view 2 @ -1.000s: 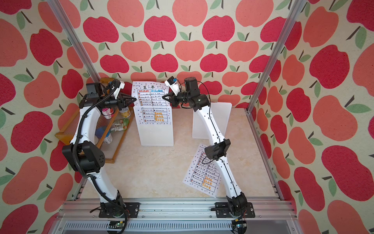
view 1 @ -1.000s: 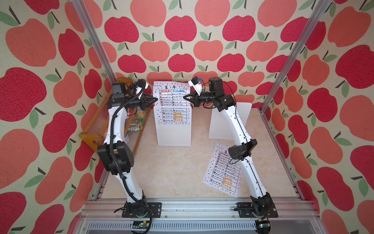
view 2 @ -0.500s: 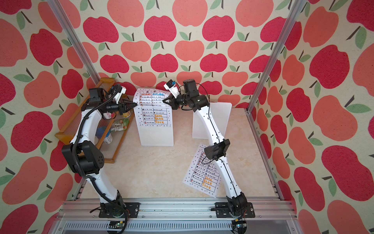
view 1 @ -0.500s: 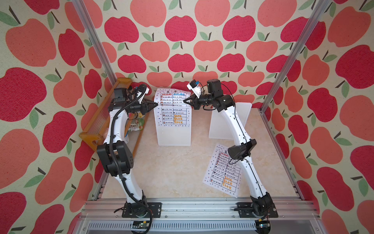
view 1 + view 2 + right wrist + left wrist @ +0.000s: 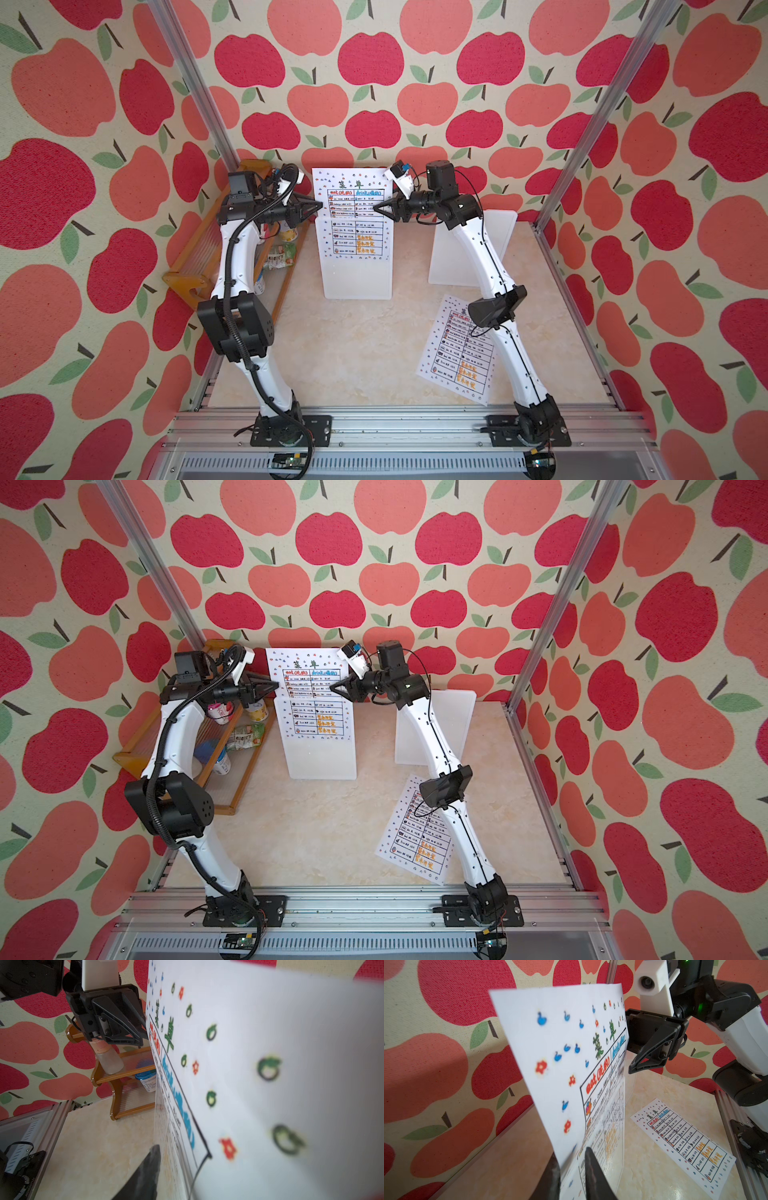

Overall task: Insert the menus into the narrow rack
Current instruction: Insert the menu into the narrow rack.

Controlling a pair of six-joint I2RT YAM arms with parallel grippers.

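Note:
One menu [image 5: 353, 195] [image 5: 309, 675] stands upright with its lower half inside the clear narrow rack [image 5: 357, 278] [image 5: 322, 762]. My left gripper [image 5: 321, 206] [image 5: 570, 1151] straddles its left edge, jaws slightly apart and open, with the paper [image 5: 560, 1064] loose between the fingers. My right gripper [image 5: 375, 208] [image 5: 631, 1069] is at the sheet's right edge and stands open. One finger [image 5: 149, 1167] stands off the sheet [image 5: 270, 1043], and the paper hides the other. A second menu [image 5: 453, 353] [image 5: 683, 1142] lies flat on the table by the right arm.
A wooden shelf [image 5: 195, 266] with bottles and cans stands along the left wall, close to the left arm. Another white rack [image 5: 444, 262] stands at the back right, behind the right forearm. Aluminium posts mark the back corners.
My right gripper's jaws have opened off the menu's right edge. The sheet's top dipped half a second ago and stands up again. The left gripper keeps its place.

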